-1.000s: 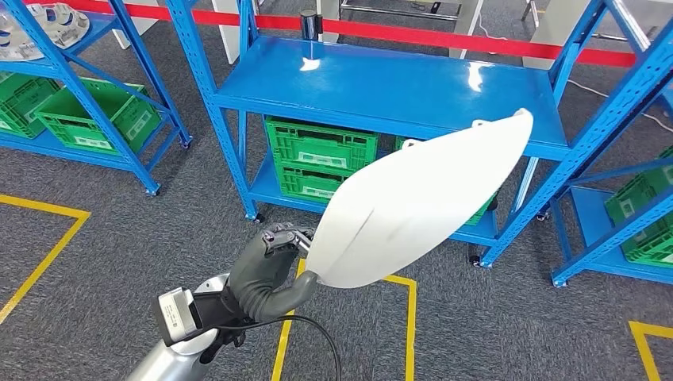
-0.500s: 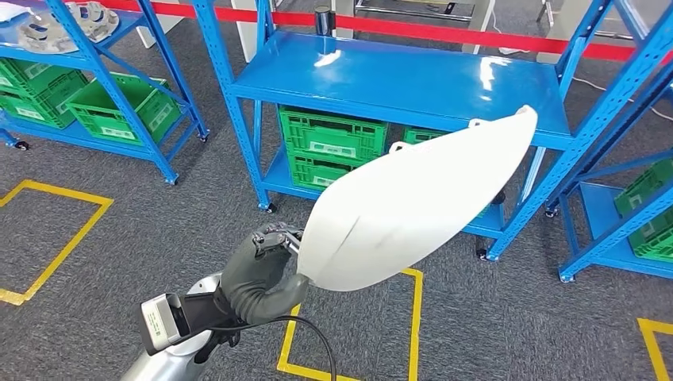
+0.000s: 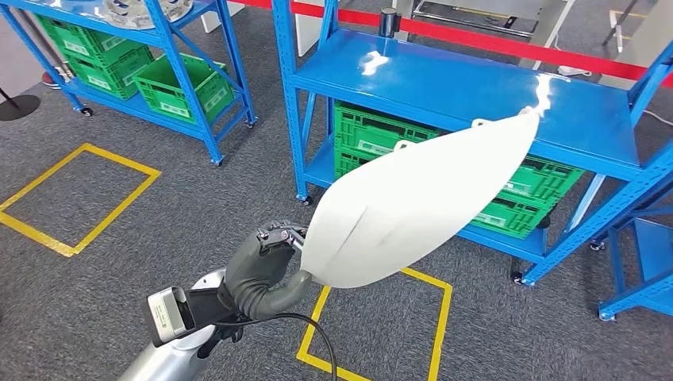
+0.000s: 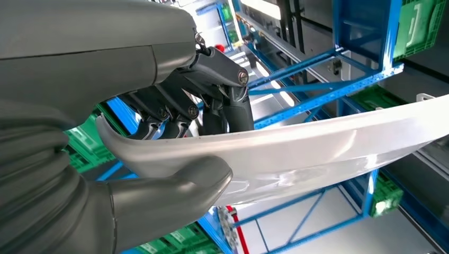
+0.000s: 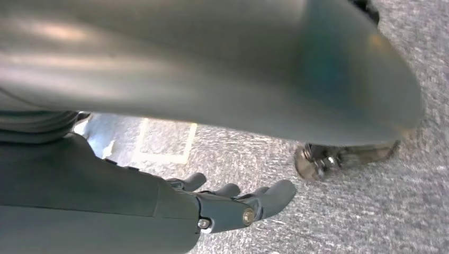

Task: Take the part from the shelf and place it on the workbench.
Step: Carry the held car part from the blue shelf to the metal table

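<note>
Currently pinching the blunt end of the white part [image 3: 413,206] between thumb below and dark fingers [image 4: 222,106] above: the left hand [image 3: 262,270], low and left of centre in the head view. Grips one end only, so most of the long shell sticks out up and to the right, unsupported. Hanging low over the grey carpet, loosely spread and holding nothing: the right hand [image 5: 227,203].

Risks, as a judgement:
- Could rotate or slip in the pinch, because of the long lever and the smooth curved surface.
- Could strike the front edge of the blue workbench [image 3: 444,83] with the far tip, which overlaps that edge in the frame; real gap impossible to tell.
- Could catch on the blue uprights at right when turning.

Room for moving:
- Bare blue top across the upper centre, wide enough for the part as it seems.
- Green crates [image 3: 373,131] under the top, below the landing height.
- Black post [image 3: 387,20] and red barrier [image 3: 492,40] at the back edge, to keep away from.
- Open carpet with yellow floor marking [image 3: 432,317] between hand and bench.
</note>
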You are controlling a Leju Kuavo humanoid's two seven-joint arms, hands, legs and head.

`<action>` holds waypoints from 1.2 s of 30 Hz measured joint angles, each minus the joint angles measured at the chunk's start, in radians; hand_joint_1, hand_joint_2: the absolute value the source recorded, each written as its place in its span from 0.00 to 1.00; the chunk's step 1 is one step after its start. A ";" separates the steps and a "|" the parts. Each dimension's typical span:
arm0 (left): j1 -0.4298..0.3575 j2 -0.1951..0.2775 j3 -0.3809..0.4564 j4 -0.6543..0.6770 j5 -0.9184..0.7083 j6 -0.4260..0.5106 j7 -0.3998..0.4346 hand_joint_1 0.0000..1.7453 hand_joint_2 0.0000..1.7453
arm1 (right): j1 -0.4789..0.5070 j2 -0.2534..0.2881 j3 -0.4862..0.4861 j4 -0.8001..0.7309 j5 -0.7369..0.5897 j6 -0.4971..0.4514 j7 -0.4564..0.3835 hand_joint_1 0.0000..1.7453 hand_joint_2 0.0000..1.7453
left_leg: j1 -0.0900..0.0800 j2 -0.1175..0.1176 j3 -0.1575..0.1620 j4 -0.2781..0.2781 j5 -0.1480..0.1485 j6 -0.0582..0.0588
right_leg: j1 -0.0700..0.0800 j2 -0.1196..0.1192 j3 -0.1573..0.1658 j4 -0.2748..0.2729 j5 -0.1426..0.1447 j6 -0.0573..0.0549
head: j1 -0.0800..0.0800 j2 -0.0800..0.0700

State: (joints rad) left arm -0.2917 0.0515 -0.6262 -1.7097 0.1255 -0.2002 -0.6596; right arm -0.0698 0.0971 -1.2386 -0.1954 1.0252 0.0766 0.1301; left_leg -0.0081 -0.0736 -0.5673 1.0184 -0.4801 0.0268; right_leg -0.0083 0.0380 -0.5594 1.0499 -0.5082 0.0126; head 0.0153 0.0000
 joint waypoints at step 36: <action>0.001 0.001 -0.022 0.005 -0.022 -0.004 -0.014 1.00 1.00 | -0.002 0.000 0.031 0.000 0.040 -0.007 -0.076 0.00 0.00 | 0.010 -0.012 -0.056 0.029 0.015 -0.047 | -0.008 -0.022 0.005 -0.028 0.006 -0.020 | -0.005 0.000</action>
State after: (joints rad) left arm -0.2905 0.0525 -0.6484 -1.7045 0.1038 -0.2039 -0.6735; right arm -0.0722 0.0970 -1.2077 -0.1955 1.0656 0.0696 0.0543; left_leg 0.0019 -0.0859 -0.6236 1.0473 -0.4654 -0.0203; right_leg -0.0167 0.0160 -0.5546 1.0224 -0.5017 -0.0079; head 0.0105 0.0000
